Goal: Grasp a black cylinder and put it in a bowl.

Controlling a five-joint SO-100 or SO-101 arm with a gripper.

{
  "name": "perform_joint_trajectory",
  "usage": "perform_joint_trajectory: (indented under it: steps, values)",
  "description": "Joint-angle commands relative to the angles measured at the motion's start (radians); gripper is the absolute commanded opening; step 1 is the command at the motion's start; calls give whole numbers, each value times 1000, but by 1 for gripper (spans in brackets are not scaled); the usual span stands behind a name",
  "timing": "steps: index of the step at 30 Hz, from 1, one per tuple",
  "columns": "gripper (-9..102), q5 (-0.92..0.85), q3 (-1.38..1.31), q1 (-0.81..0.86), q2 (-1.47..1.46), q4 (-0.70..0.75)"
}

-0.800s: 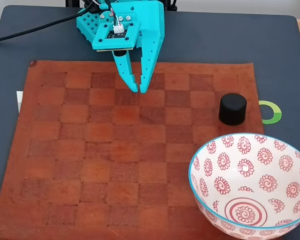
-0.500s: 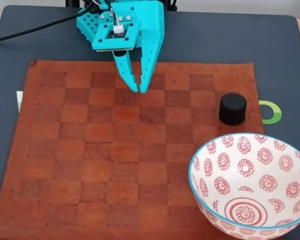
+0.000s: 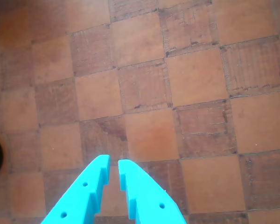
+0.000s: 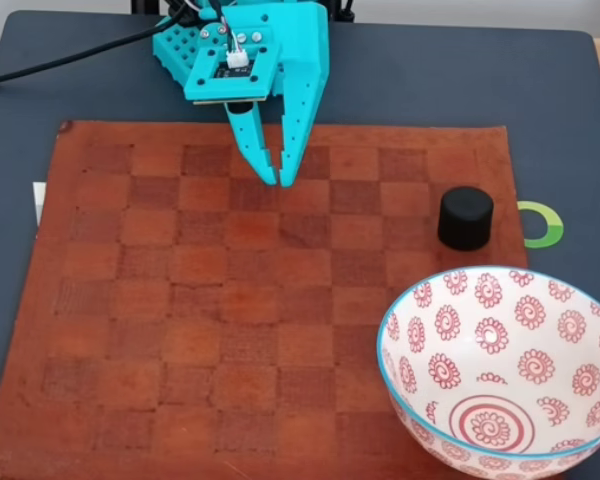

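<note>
Hovering tool, tips nearly together, holding nothing.

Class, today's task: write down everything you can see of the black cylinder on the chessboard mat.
The black cylinder is small, short and matte, like a bottle cap, with a flat top and smooth sides. It stands upright on the brown leather chessboard mat near the mat's right edge in the fixed view, just above the bowl but apart from it. Nothing grips it; the gripper is well to its left. A dark sliver at the wrist view's left edge is likely the cylinder.
</note>
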Motion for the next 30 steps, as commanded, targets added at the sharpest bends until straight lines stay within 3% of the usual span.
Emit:
perform_joint_trajectory:
  steps: [1,18,24,30]
  values:
    - [0,5,-14,-9,52,-11]
    - [0,-5,-179,-8,35,9]
    - [0,-5,-276,3,35,141]
    - [0,-6,-350,3,28,173]
